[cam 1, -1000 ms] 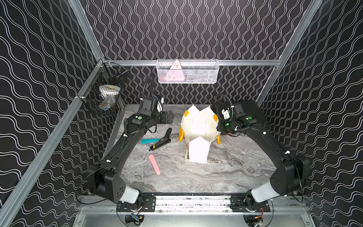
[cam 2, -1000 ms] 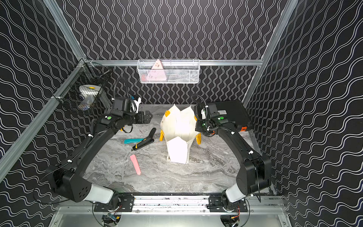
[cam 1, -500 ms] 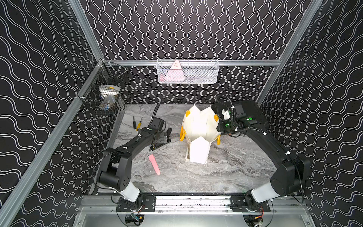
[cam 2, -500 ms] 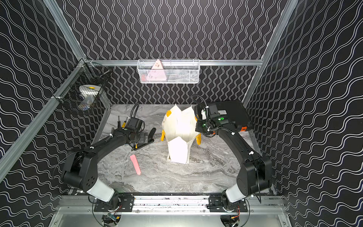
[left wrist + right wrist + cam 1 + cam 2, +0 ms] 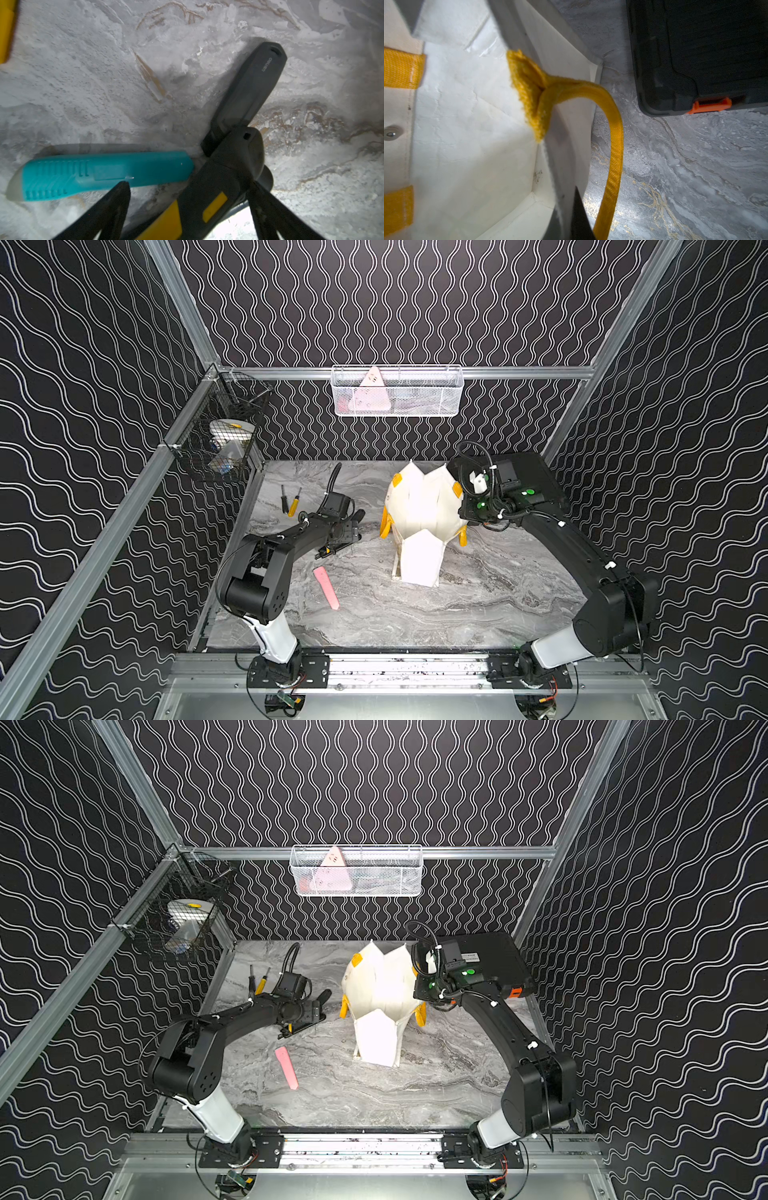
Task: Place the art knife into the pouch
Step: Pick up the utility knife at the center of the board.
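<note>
The left claw (image 5: 189, 191) stood open, its black fingers (image 5: 112, 212) spread to either side of the dark grey art knife with yellow insets (image 5: 247, 87). The knife lay on top of other dark tools on the grey marbled tabletop (image 5: 83, 72), well apart from the pouch, and nothing was gripped there yet.

A slim teal plastic cutter (image 5: 104, 172) lay with its end touching or just beside the knife's body, close by one finger. A closing pinch could well have caught it too, or shoved it so that the knife twisted out of line. The pinch looked set to fall at the knife's rounded middle, so the long handle might have drooped or swung on lifting.

Farther out, the right claw (image 5: 463, 512) was closed on the rim of the white fabric pouch with yellow loop handles (image 5: 419, 506). It held the mouth open beside a black hard case with an orange latch (image 5: 695, 52). Had that pinch slipped, the soft wall would probably have folded in and blocked the drop.
</note>
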`<state>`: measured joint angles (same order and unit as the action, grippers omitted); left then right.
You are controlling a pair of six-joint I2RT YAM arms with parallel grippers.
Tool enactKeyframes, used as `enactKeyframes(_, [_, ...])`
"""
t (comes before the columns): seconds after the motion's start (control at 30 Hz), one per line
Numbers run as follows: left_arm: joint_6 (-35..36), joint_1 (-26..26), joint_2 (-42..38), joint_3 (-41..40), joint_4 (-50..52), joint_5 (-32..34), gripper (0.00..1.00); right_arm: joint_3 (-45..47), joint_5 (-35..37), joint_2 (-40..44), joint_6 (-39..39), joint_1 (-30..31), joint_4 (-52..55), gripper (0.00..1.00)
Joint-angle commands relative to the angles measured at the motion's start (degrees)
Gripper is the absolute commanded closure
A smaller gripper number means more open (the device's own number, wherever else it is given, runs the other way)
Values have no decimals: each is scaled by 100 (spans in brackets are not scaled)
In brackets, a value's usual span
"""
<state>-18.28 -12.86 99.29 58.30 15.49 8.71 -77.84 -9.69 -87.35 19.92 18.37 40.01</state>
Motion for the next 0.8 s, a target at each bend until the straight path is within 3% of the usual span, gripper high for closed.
enactKeyframes(0.0, [-123,6,-86,-91,-98,-217,9,-20,11,17,-24,10,-107,100])
enactKeyframes(0.17, [-150,10,-92,-109,-122,-416,20,-16,22,0,-40,17,-107,100])
enactKeyframes(0.33, [-165,9,-20,-71,-99,-578,39,-20,20,-18,-41,11,-112,100])
enactKeyframes(0.77, [-185,4,187,-74,-152,-748,57,-17,3,-4,-33,9,-107,100])
